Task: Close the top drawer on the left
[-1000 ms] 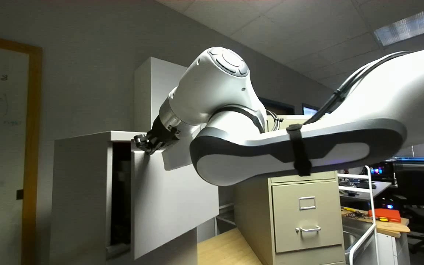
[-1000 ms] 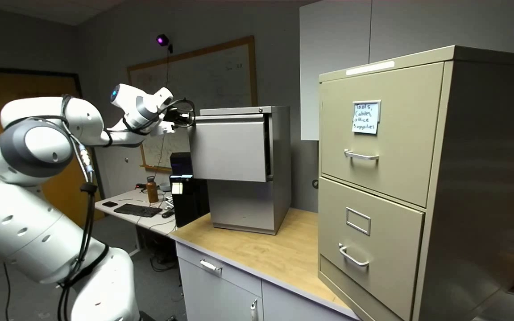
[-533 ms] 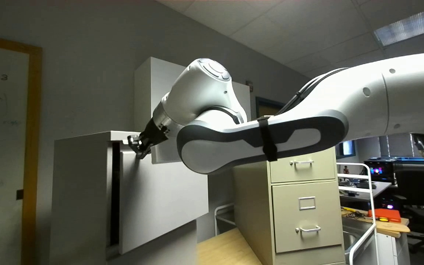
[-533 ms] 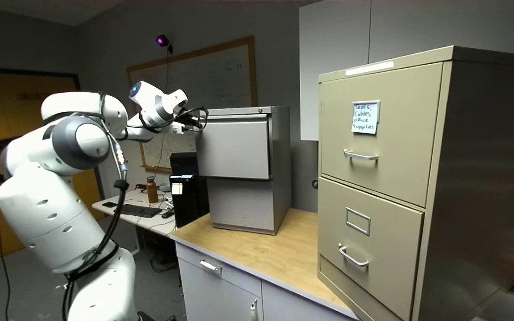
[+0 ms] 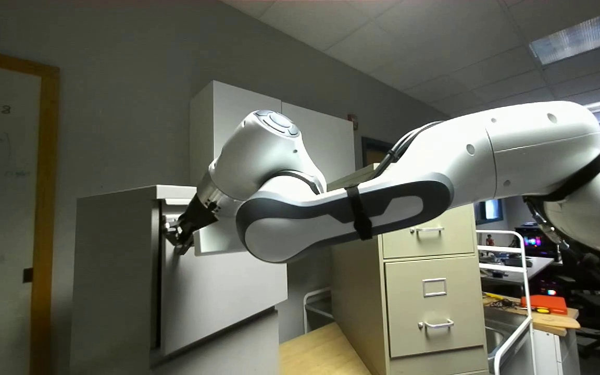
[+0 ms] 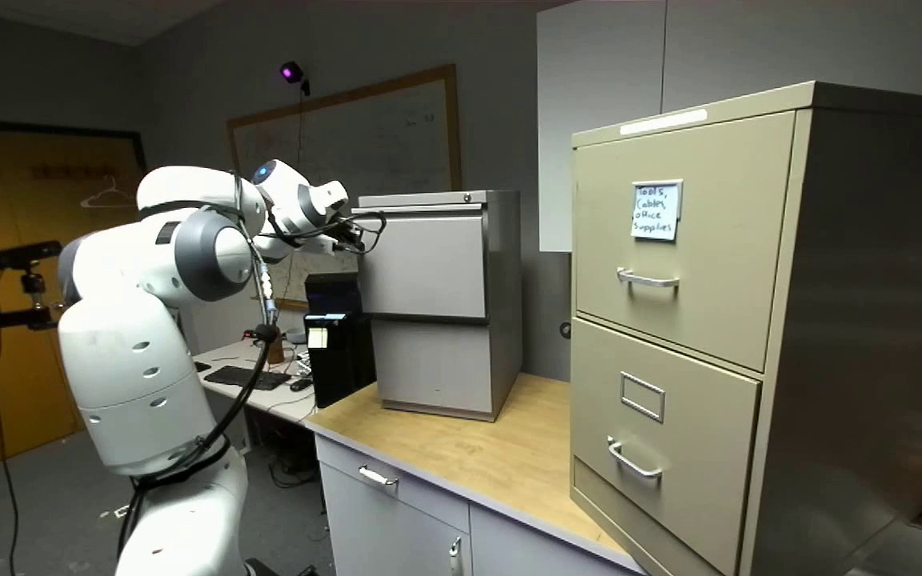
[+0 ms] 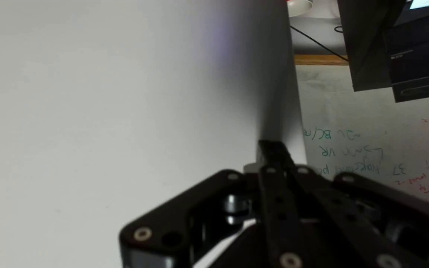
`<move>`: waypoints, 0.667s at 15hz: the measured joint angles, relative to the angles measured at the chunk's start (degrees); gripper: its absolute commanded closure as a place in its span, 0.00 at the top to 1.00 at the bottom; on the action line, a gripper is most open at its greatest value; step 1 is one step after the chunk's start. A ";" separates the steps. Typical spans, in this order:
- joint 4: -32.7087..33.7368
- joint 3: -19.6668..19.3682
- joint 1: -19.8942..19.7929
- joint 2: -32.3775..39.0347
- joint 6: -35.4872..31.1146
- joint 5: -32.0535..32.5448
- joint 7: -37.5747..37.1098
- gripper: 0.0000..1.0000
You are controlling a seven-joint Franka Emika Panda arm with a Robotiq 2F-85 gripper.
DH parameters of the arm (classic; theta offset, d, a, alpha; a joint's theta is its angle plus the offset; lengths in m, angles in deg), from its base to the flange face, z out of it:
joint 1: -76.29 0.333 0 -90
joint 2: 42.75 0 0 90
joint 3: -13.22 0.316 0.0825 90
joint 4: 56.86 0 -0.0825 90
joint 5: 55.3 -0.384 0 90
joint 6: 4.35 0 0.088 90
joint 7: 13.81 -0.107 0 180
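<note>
Inward slides the top drawer (image 5: 222, 297)! Since the earlier frames its front panel has travelled back toward the grey-white cabinet (image 5: 112, 281), the dark slit (image 5: 158, 281) at its edge has thinned, and the Panda arm (image 6: 133, 384) has leaned in after it, the end effector (image 5: 173, 237) dropping a touch lower on the panel. So it's the closing push in hand, and I'd call this the final stretch.

Where's our drawer? Lower left in an exterior view; and close to the middle of the frame, in an exterior view, the same drawer front (image 6: 422, 266) stands a shade proud of the lower drawer (image 6: 433, 368), with the cabinet planted on the wooden worktop (image 6: 461, 440). Not home yet!

Over to the wrist view: the fingers (image 7: 274, 152) look drawn together, gripping nothing, tips apparently against the panel near its edge, though blur makes firm contact hard to swear to.

Next up, as I judge it: more of the same, a steady press straight at the cabinet until that slit vanishes and both fronts line up. No grasp needed. One caution: pushing by an upper corner could skew the drawer or let the tips slip off, so a shift toward the panel's middle might help.
</note>
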 measured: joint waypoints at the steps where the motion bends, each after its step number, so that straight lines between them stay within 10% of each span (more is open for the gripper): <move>1: 0.79 1.11 -0.56 0.94 0.75 2.24 -1.36 0.00; 10: 11.40 5.01 4.32 13.52 16.18 22.92 -9.73 0.00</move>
